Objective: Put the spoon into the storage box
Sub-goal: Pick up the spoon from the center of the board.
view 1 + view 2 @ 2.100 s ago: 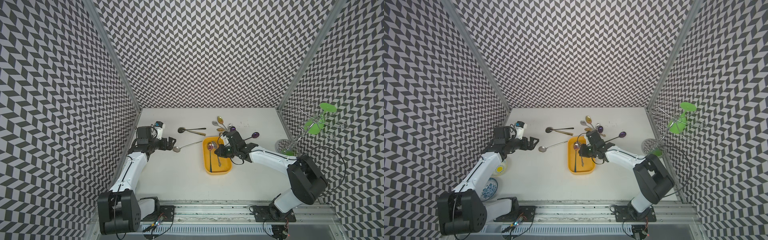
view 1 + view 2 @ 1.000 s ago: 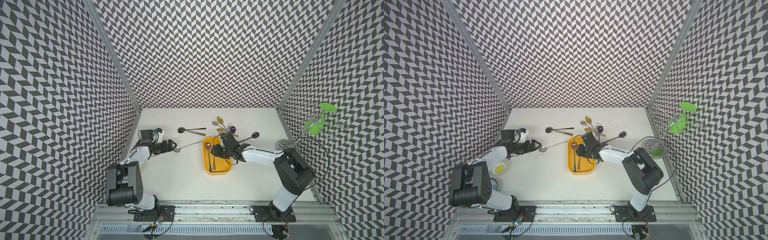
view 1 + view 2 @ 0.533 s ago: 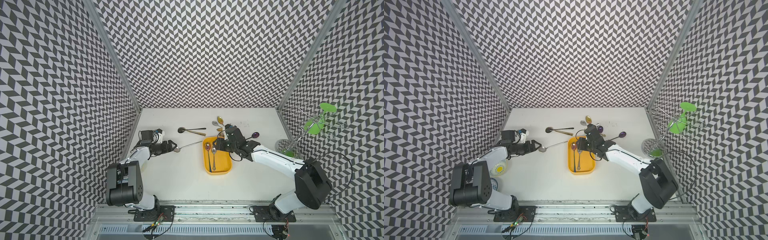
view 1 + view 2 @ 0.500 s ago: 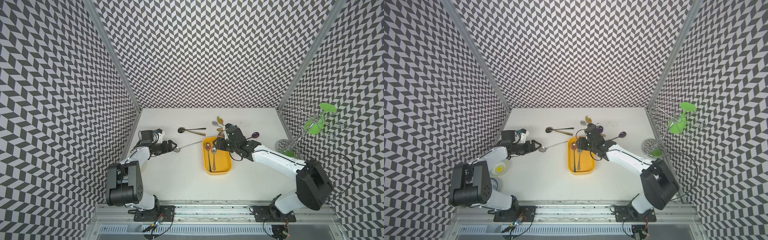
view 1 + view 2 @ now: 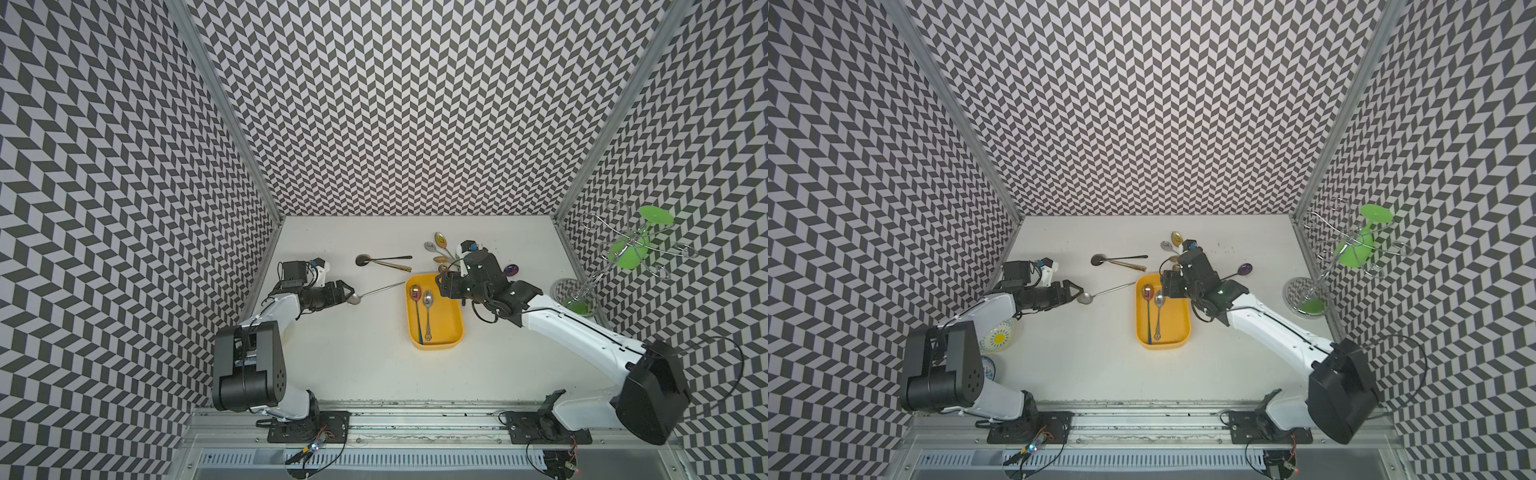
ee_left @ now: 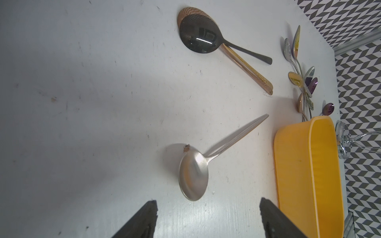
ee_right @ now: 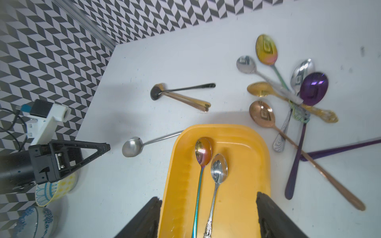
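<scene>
The yellow storage box (image 5: 455, 332) lies mid-table, also in the other top view (image 5: 1179, 328). Inside it lie an iridescent spoon (image 7: 203, 151) and a silver ornate spoon (image 7: 218, 169), side by side. My right gripper (image 7: 208, 203) hangs open above the box's far end (image 5: 442, 286), holding nothing. A plain silver spoon (image 6: 192, 177) rests on the table left of the box (image 5: 354, 298), its handle reaching the box corner. My left gripper (image 6: 208, 208) is open, low on the table, its tips just short of that spoon's bowl (image 5: 1077, 291).
A pile of several coloured spoons (image 5: 442, 253) lies behind the box, with a black and a gold spoon (image 5: 374, 261) farther left. A wire rack with a green glass (image 5: 623, 249) stands at the right wall. Two patterned bowls (image 5: 998, 336) sit under the left arm.
My right gripper has opened, left the silver ornate spoon in the box beside the iridescent one, and drawn back over the box's far end. The left gripper has come down toward the table and begun to close.
</scene>
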Action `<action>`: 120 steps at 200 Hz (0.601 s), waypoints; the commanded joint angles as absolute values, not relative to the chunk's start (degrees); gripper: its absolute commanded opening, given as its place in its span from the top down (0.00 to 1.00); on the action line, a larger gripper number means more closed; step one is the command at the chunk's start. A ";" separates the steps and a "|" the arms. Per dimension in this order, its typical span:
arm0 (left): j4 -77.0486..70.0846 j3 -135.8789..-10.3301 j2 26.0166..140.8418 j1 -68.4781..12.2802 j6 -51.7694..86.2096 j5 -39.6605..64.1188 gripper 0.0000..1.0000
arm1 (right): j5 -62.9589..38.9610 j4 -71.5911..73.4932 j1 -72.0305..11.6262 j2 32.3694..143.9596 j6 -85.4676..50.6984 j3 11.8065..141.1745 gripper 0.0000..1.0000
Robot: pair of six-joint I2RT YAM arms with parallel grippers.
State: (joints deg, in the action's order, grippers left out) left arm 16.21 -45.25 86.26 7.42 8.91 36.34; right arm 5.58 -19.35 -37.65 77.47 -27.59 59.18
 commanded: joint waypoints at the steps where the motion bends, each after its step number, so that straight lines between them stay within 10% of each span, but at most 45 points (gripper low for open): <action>1: 14.94 -44.53 87.05 7.56 9.23 37.62 0.19 | 10.55 -17.83 -37.14 72.71 -23.24 58.86 0.21; 120: 14.77 -44.93 88.88 6.77 9.55 37.79 0.22 | 18.17 -11.00 -33.75 57.09 -9.14 47.74 0.00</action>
State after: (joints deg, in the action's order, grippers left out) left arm 15.99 -44.99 88.29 7.09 9.13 36.88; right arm 16.27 -16.95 -33.93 60.47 -12.58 50.63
